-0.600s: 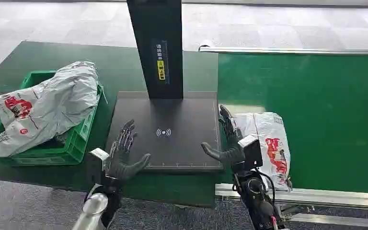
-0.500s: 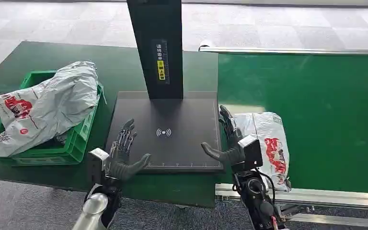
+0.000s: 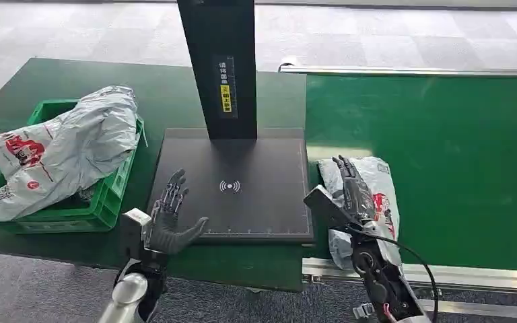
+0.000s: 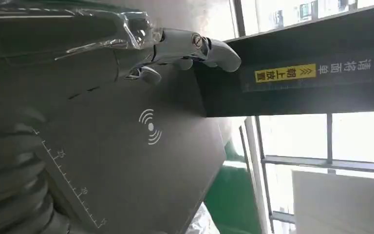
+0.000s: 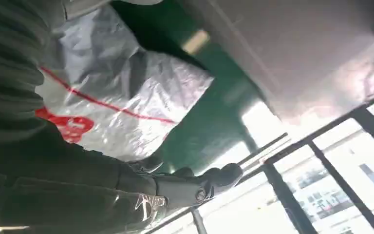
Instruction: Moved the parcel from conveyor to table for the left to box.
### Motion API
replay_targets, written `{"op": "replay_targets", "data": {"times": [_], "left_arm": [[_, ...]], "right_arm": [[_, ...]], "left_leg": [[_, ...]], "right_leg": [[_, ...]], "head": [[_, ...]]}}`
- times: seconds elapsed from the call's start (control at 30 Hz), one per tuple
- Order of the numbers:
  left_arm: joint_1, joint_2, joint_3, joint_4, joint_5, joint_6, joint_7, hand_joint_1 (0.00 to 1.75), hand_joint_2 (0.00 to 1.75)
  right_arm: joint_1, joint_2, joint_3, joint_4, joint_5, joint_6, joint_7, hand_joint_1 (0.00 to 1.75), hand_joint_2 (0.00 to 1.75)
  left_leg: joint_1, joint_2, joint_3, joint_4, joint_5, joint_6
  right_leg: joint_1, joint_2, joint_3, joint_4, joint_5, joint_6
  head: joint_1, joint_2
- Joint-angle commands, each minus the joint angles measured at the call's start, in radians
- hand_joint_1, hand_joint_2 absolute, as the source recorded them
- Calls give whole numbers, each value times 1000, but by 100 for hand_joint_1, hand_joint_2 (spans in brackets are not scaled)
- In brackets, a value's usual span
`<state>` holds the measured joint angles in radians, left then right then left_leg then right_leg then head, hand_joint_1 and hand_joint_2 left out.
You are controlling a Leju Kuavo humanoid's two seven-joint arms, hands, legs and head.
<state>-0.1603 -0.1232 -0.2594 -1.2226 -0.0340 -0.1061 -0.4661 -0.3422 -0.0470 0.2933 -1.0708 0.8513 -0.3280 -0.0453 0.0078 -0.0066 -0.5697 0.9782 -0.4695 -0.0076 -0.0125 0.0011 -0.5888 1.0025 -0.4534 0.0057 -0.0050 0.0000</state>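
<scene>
The parcel (image 3: 385, 176), a grey-white plastic bag with red print, lies on the green conveyor belt (image 3: 444, 148) near its front edge, just right of the black scanner plate (image 3: 242, 168). My right hand (image 3: 354, 195) is stretched out flat over the parcel's left half with fingers apart; whether it touches the bag is unclear. In the right wrist view the parcel (image 5: 126, 92) lies close beside the extended fingers (image 5: 195, 187). My left hand (image 3: 167, 217) hovers open at the plate's front left corner, holding nothing. Its fingers (image 4: 175, 44) reach out above the plate (image 4: 141, 165).
A green crate (image 3: 111, 195) heaped with large grey bags (image 3: 74, 148) stands on the dark green table (image 3: 54, 74) at the left. A tall black column (image 3: 219, 67) rises from the back of the scanner plate. The conveyor's metal rail (image 3: 458, 276) runs along the front right.
My right hand has swung from the plate's right edge out over the parcel and turned palm down. The left hand has barely moved.
</scene>
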Motion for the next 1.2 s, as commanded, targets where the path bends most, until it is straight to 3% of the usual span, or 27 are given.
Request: {"op": "replay_targets", "data": {"times": [0.03,0.1,0.13,0.47,0.57,0.77,0.8,1.1,1.2], "left_arm": [[13,10,26,11,-36,-14,13,0,175],[16,11,29,12,-37,-16,11,0,175],[16,13,28,14,-43,-22,11,0,175],[16,13,28,14,-43,-22,11,0,175],[13,15,27,14,-46,-20,13,0,175],[16,13,27,0,-42,-16,25,0,175],[27,15,26,-13,-42,-14,27,0,175],[61,15,37,-61,-47,-13,35,0,175],[70,18,46,-72,-49,-13,37,0,175]], "right_arm": [[132,-107,-135,-63,283,176,171,0,175],[150,-123,-130,-60,303,224,188,0,175],[163,-147,-109,-60,298,317,194,0,175],[166,-151,-109,-55,298,315,193,0,175],[162,-234,11,22,272,518,130,0,175],[75,-209,107,215,218,552,68,2,175],[51,-203,126,249,200,517,54,175,175],[34,-216,151,195,180,448,56,175,175],[16,-205,138,185,170,330,32,175,175]], "left_leg": [[1,-8,5,-3,0,0],[1,-7,3,-2,0,0],[1,-6,3,-2,-1,0],[0,-2,2,-1,-1,1],[0,-2,2,-1,-1,1],[2,-1,5,-2,-1,1],[2,0,6,-2,-1,1],[2,2,14,-2,-3,0],[2,1,15,-3,-2,1]], "right_leg": [[1,-9,8,-5,-2,0],[1,-6,6,-3,-2,0],[1,-4,6,-3,-1,0],[1,-2,4,-2,0,0],[1,-2,4,-2,-1,0],[2,-1,7,-3,0,0],[2,-1,8,-4,0,0],[2,2,14,-3,0,-1],[2,0,16,-5,0,-1]], "head": [[0,0],[0,0],[0,0],[0,0],[0,0],[0,0],[0,0],[0,0],[0,0]]}}
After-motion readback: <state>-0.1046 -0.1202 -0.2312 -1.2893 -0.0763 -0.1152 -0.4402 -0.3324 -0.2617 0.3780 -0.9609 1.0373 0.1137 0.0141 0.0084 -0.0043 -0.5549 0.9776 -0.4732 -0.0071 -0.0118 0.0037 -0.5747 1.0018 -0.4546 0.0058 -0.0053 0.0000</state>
